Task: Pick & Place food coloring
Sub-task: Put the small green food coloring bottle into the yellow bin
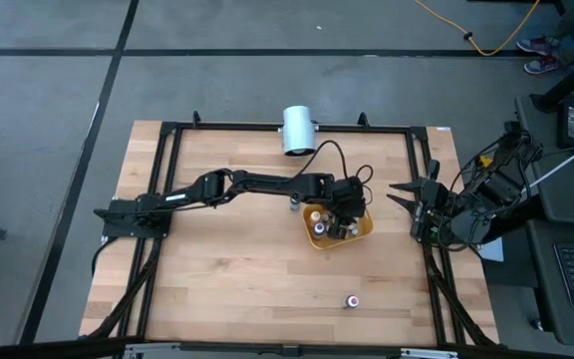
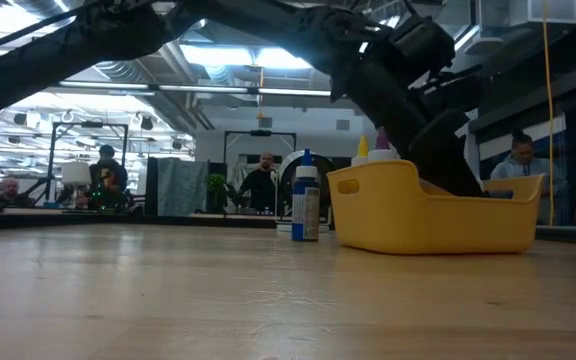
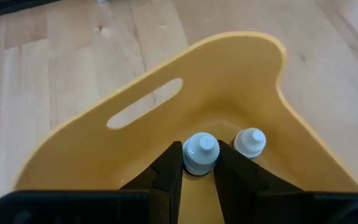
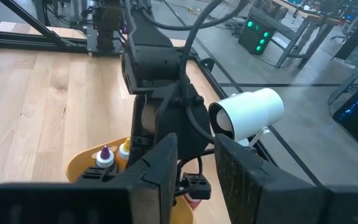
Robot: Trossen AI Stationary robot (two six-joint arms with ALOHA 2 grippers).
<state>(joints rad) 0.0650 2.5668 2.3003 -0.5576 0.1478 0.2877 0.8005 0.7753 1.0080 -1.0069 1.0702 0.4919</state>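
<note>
While bottles (image 1: 317, 221) are sitting beside it in the tray (image 3: 241, 81), the left claw (image 3: 199, 171) is gripping another bottle (image 3: 201, 151), two remaining outside.

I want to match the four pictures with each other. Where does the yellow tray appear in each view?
High view: yellow tray right of centre, under the left gripper.
Low view: tray right of centre, standing on the table.
Left wrist view: tray fills the middle.
Right wrist view: tray rim low, behind the fingers.
Shared landmark: the left arm reaching into the tray.
</note>
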